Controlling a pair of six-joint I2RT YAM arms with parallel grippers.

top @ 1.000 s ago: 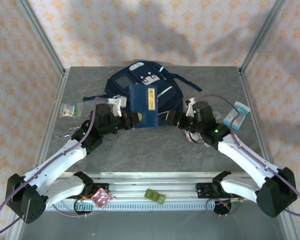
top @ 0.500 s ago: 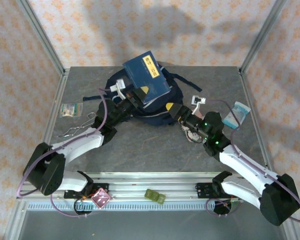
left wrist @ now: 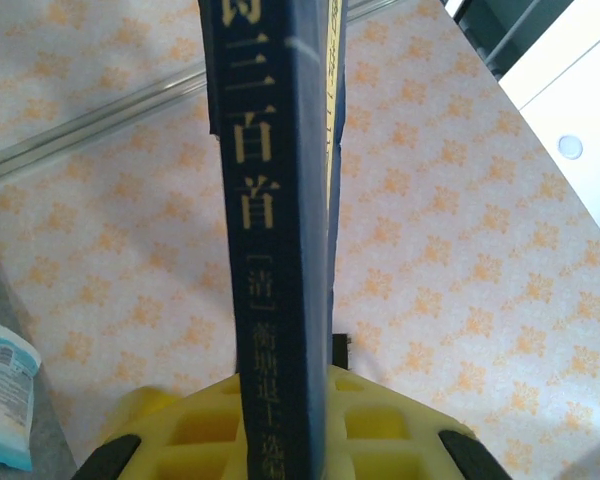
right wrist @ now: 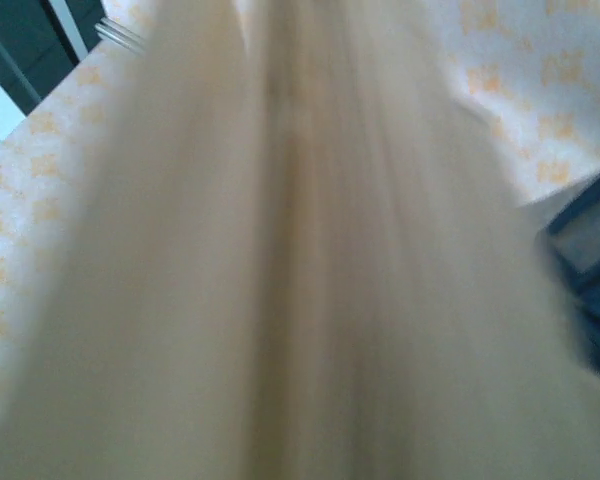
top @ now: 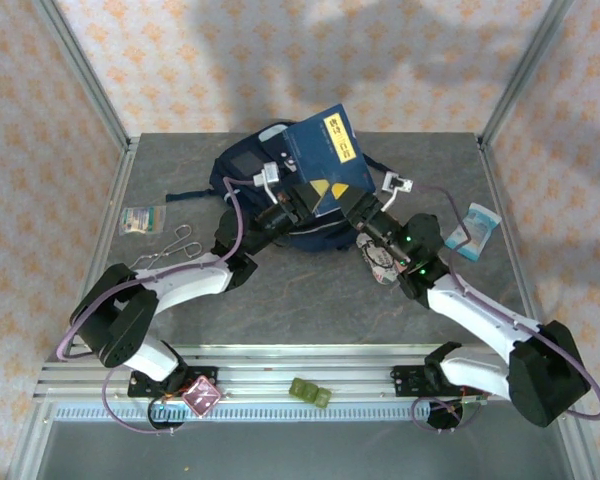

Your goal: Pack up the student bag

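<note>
Top view: one navy fabric student bag lies at the far middle of the grey stone-look worktop. One flat rectangular navy book tilts above it, between left pincer and right pincer.
Left wrist: the left pincer clamps the book's spine between yellow fingers.
Right wrist: blurred cream streaks; I cannot tell whether the right pincer grips.

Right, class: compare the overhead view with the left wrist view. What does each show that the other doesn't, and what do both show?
The overhead view adds the backpack lying on the table, plus the front cover of the book with its yellow label. The left wrist view adds the book's spine, printed with white characters and clamped between the yellow fingers of the left gripper. Both show the book, the blue-and-white packet and the patterned wall.
</note>
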